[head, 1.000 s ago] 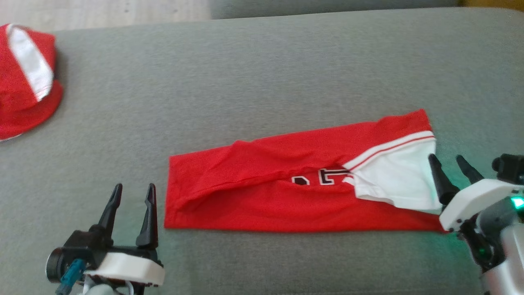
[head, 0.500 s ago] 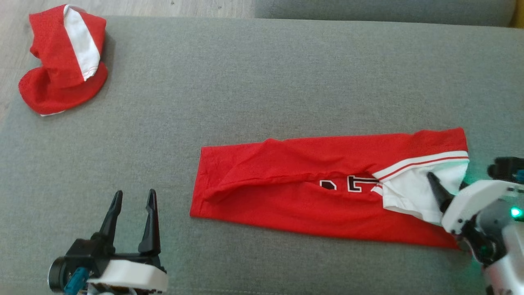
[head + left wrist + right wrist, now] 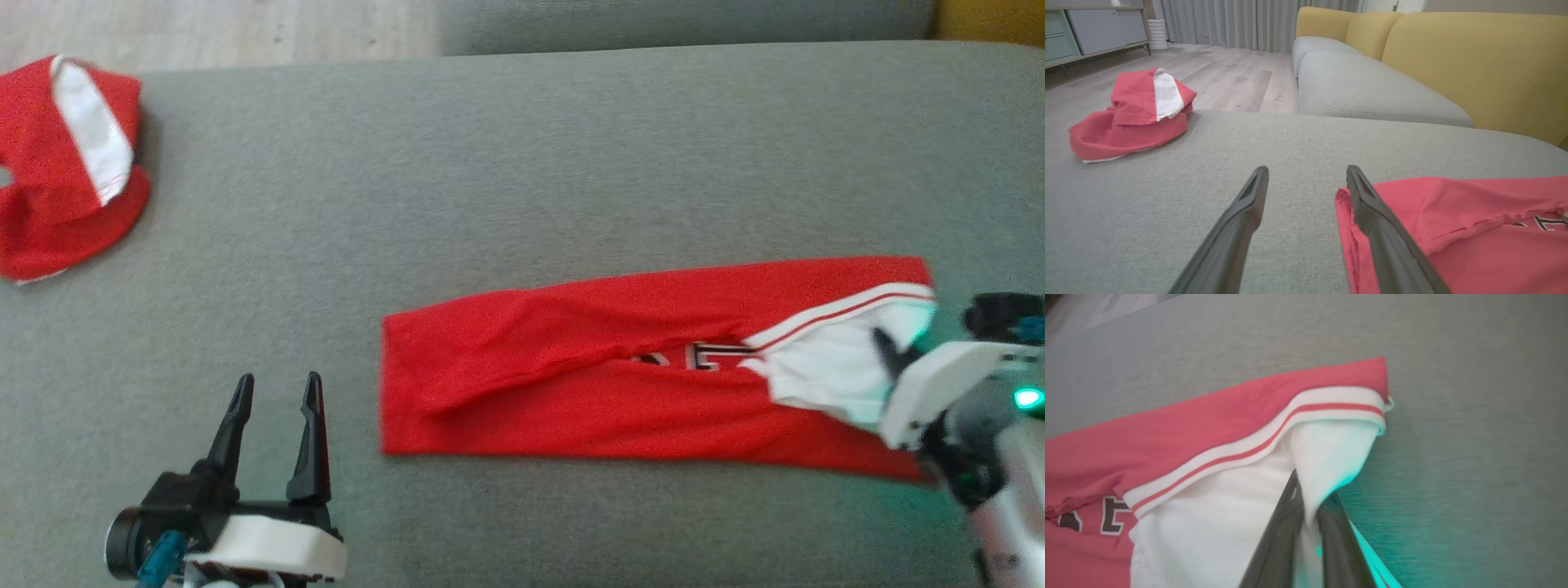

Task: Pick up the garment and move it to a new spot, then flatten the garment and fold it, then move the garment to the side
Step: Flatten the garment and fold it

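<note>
The garment [image 3: 612,384] is a red jersey with a white sleeve and striped trim, lying folded in a long strip on the grey cushion [image 3: 522,163]. My right gripper [image 3: 894,347] is at its right end, shut on the white sleeve fabric; in the right wrist view the gripper [image 3: 1310,498] pinches a raised ridge of the garment [image 3: 1188,428] between both fingers. My left gripper [image 3: 277,384] stands open just left of the strip's left end, holding nothing. In the left wrist view, the gripper [image 3: 1307,171] has its right finger beside the garment's [image 3: 1474,228] red edge.
A second red and white garment [image 3: 65,196] lies bunched at the cushion's far left corner, seen also as a crumpled heap [image 3: 1131,118]. Another grey cushion [image 3: 1372,85] and a yellow sofa back [image 3: 1474,61] lie beyond. Wooden floor [image 3: 204,33] borders the far edge.
My right gripper has gone from open beside the sleeve to shut on the white fabric. The head camera shifted. The left gripper has stayed open in place.
</note>
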